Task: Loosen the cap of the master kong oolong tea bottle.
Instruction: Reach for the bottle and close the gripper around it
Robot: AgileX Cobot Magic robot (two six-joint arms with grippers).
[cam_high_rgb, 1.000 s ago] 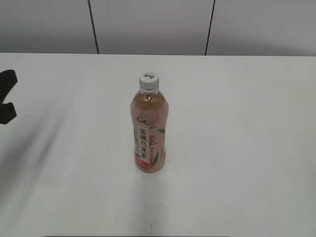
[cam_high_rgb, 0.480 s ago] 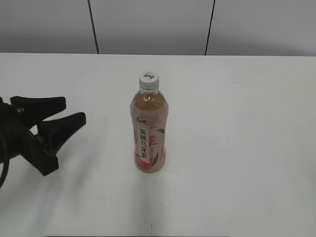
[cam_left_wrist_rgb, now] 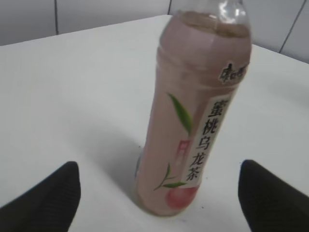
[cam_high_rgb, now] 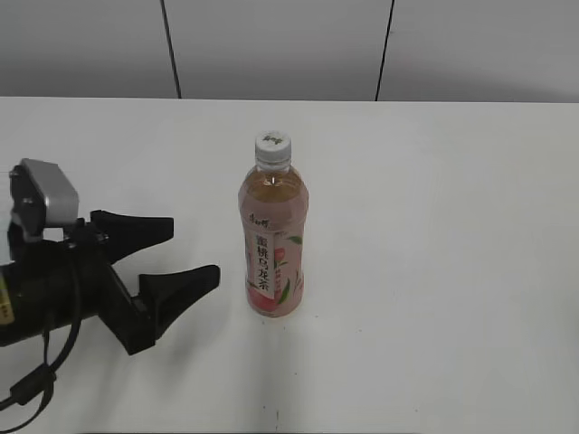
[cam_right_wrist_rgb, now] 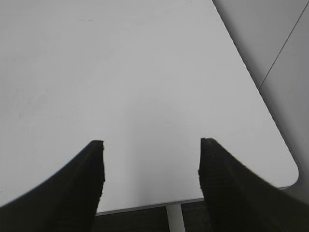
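White all over, the bench [cam_high_rgb: 434,271] has the master kong oolong tea bottle [cam_high_rgb: 272,237] standing upright near its middle. Pinkish tea fills the bottle, and the cap [cam_high_rgb: 272,145] sits on top. The left pincer [cam_high_rgb: 181,255] is low by the bench, just to the left of the bottle, pointing at it. Its black fingers [cam_high_rgb: 136,228] are spread wide and hold nothing. They do not touch the bottle. The right pincer [cam_right_wrist_rgb: 151,145] is open too, with only bare bench under it

Bottle [cam_high_rgb: 272,237] upright mid-table [cam_high_rgb: 452,226] — cap [cam_high_rgb: 272,142] on top; left hand [cam_high_rgb: 192,253] just beside
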